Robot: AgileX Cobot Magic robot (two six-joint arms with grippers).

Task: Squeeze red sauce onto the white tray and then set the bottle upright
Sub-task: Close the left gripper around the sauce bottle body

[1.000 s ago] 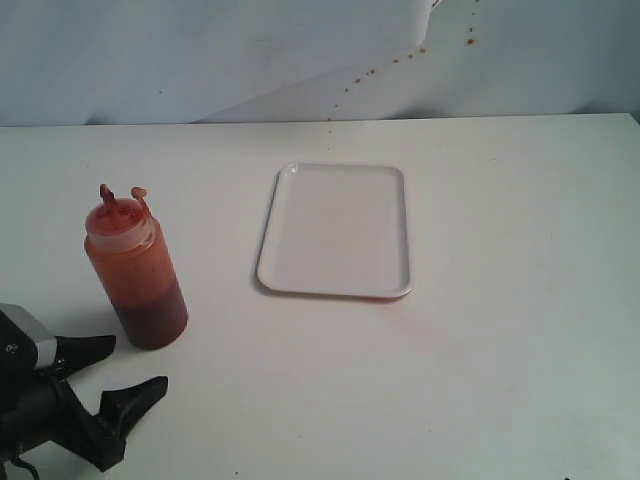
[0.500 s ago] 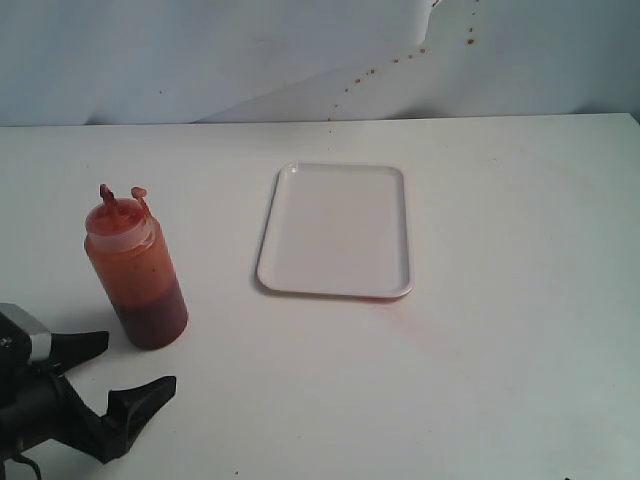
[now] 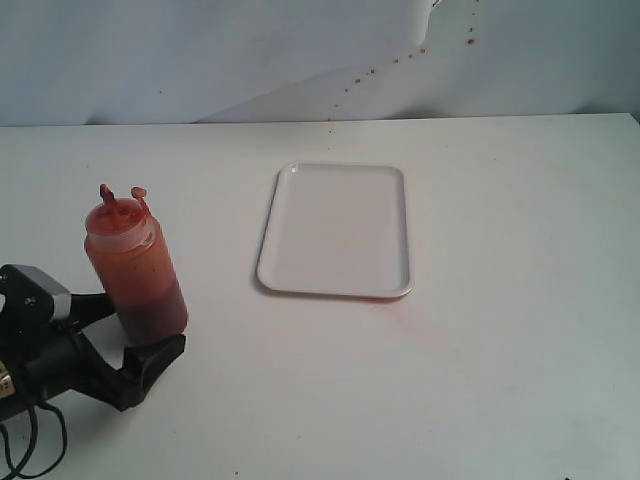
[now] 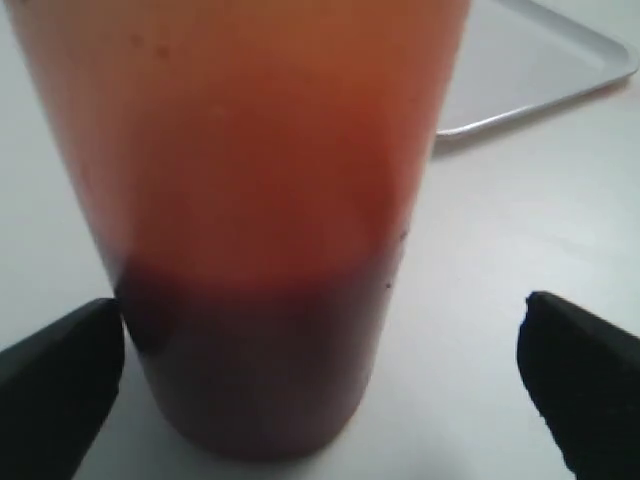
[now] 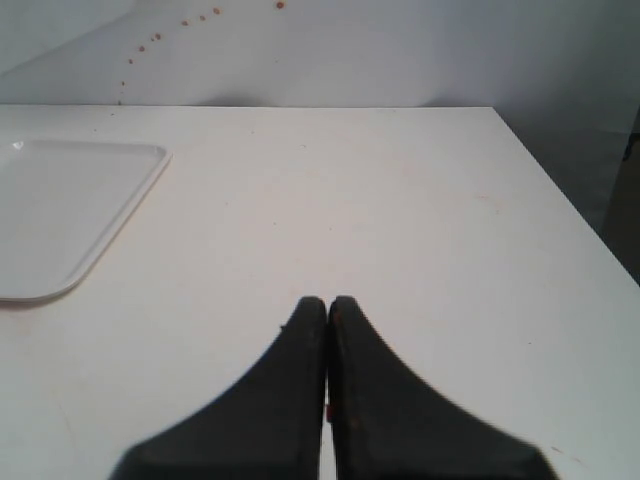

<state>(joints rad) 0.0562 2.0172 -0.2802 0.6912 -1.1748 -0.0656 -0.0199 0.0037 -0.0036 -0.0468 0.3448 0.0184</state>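
Note:
The bottle stands upright on the white table at the left, red-brown sauce showing through its wall, nozzle and tethered cap smeared red. My left gripper is open around its base, one finger on each side, not pressing it. In the left wrist view the bottle fills the picture between the two black fingertips. The white tray lies flat in the middle, with no red drops visible on it. My right gripper is shut on nothing, over bare table to the right of the tray.
A faint reddish smear marks the table just in front of the tray's near right corner. Small brown-red specks dot the pale backdrop. The table's right edge is near the right gripper.
My left gripper has moved forward from the near left corner, so its open fingers now straddle the bottle's base. The bottle and tray have not moved.

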